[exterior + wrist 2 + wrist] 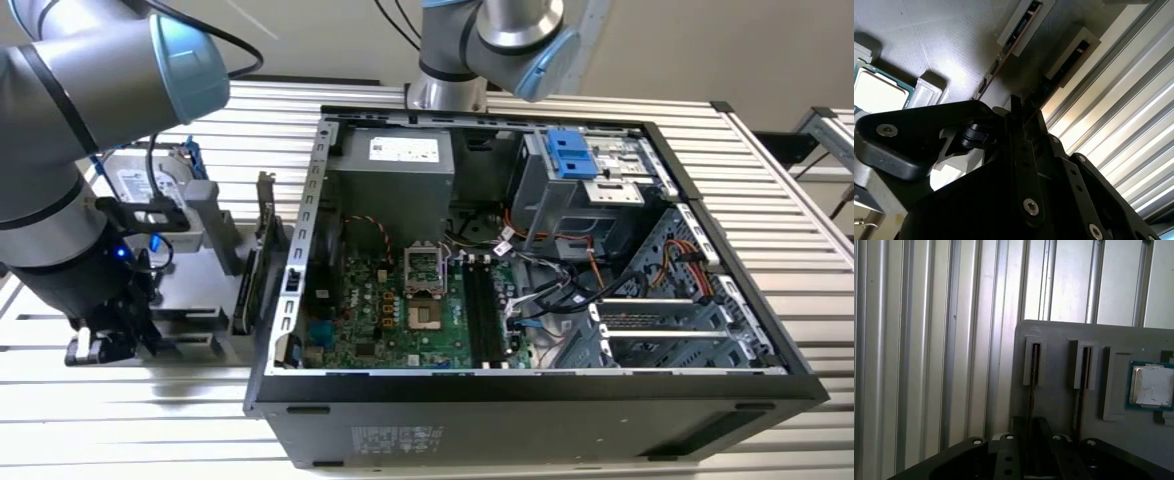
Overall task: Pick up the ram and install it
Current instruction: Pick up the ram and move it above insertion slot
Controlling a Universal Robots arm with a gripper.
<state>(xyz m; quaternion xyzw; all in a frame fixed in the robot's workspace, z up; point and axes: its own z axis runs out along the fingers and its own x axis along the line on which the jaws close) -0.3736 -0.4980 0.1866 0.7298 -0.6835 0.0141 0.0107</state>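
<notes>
A Universal Robots arm reaches down over a grey parts tray (187, 322) on the slatted aluminium counter (267, 110), at the exterior view's left beside an open computer case (534, 395). Its gripper (114, 335) hangs low at the tray's outer edge. In the first wrist view the gripper (1031, 432) sits over the ram (1031, 400), a thin stick standing on edge in the slotted holder (1035, 347) nearest the tray's rim. The stick runs straight in between the jaws, though whether they are clamped on it or merely straddle it cannot be told. A second stick (1085, 371) stands in the neighbouring holder just beside it, and a processor chip (1151, 385) lies flat farther in on the tray. In the second wrist view the gripper (1016, 107) looms dark over the same tray. A silver hard drive (144, 182) in a blue frame rests at the tray's far end. The ram is well apart from the green motherboard (400, 310) inside the case.
</notes>
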